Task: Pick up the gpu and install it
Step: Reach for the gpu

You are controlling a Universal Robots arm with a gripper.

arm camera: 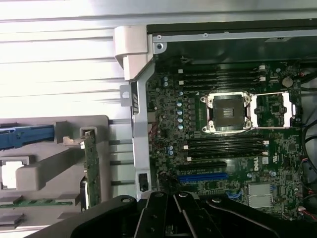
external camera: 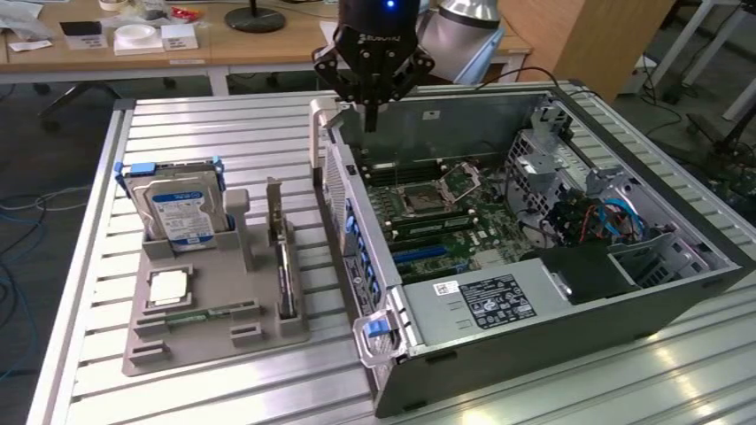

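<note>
Exterior view shows the black gripper (external camera: 370, 113), fingers pressed together and holding nothing, hanging over the rear edge of the open dark-grey metal computer case (external camera: 532, 336), while the thin dark gpu with its pale metal bracket (external camera: 283, 266) stands on edge in the grey plastic holder tray (external camera: 189, 351) just beside the case, on the exterior view's left.

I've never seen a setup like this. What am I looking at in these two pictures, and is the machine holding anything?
It is a robot arm ending in a claw. One picture comes from a camera off the arm, the other from a camera on its wrist, looking past the claw. On the slatted table sit an open computer case and a grey holder with parts: a hard drive and the gpu, standing on edge. The claw hangs above the case, shut and empty.
</note>
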